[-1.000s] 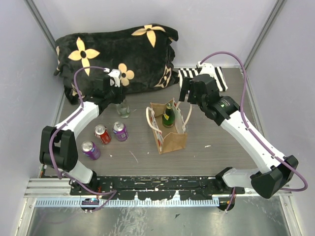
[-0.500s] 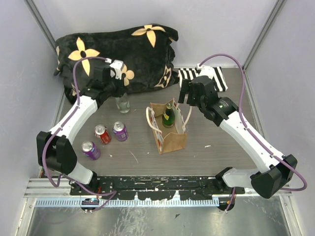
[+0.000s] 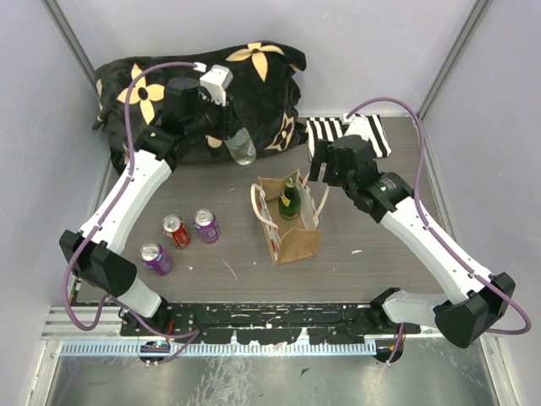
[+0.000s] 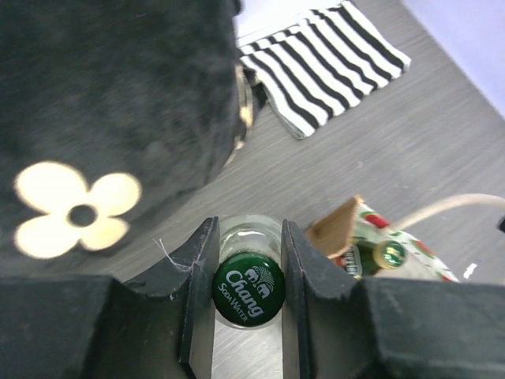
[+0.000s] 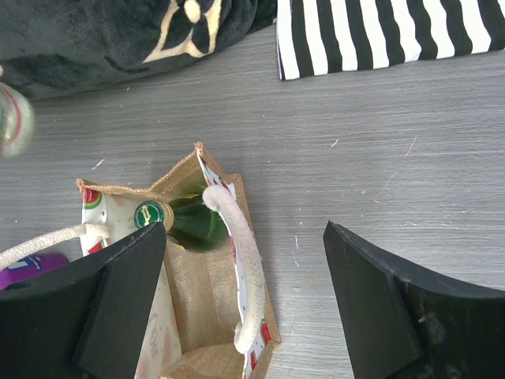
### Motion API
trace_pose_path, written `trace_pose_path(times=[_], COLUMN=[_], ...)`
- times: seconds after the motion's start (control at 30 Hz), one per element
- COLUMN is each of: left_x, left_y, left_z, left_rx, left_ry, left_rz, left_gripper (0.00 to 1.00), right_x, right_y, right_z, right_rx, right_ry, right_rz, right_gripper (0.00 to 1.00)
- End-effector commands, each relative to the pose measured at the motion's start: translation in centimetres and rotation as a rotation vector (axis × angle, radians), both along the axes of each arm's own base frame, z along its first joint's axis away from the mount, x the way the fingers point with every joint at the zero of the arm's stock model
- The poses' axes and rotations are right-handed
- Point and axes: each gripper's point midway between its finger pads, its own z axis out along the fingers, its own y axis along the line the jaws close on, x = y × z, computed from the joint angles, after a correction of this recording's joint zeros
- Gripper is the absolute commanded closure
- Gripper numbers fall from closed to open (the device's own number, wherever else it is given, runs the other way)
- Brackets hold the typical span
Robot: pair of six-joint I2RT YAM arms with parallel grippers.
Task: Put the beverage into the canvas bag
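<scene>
Three cans stand at the lower left of the top view. Above them, upper left of centre, the left gripper clamps a clear glass bottle below its green cap. At centre stands the canvas bag, a green bottle upright inside. The right gripper hangs spread wide just right of it.

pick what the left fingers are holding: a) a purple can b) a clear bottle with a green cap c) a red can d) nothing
b: the left wrist view shows the left fingers closed on either side of the clear bottle with its green cap, while the three cans stand apart from it in the top view.
</scene>
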Motion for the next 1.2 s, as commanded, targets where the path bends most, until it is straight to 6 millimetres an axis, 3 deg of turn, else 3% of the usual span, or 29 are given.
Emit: trace_pose_path(times=[0.0,0.23,0.4,0.57,0.73,1.17], left_x=[-1.7,-4.5,-6.3,-8.1,-9.7,-8.4], left_y=[-4.1,-7.5,-9.2,-9.9,-10.4,-11.6], left_z=[5.6,5.6,4.4,2.4,-0.7,-5.8], left_rx=[-0.134,-0.203,-0.216,-0.199,-0.171,-0.052], left_ry=[-0.096,-0.052,-0.003,0.044,0.101,0.108], left_rz=[-0.131,-0.238,-0.298,-0.33,-0.352,-0.322], left_gripper=[1.0,1.0,1.0,1.0,1.0,1.0], right_x=[0.0,-0.5,-0.5,-0.4,-0.5,-0.7], right_y=[-0.5,-0.9,-0.9,-1.0,-1.1,-1.3], right_z=[2.8,2.5,2.4,2.2,2.0,2.0], right_rx=[0.064,0.067,0.066,0.062,0.059,0.061], right_ry=[-0.091,-0.088,-0.087,-0.084,-0.079,-0.083], right_rz=[-0.034,-0.043,-0.047,-0.05,-0.053,-0.06], right_gripper=[0.13,0.13,0.13,0.13,0.13,0.13])
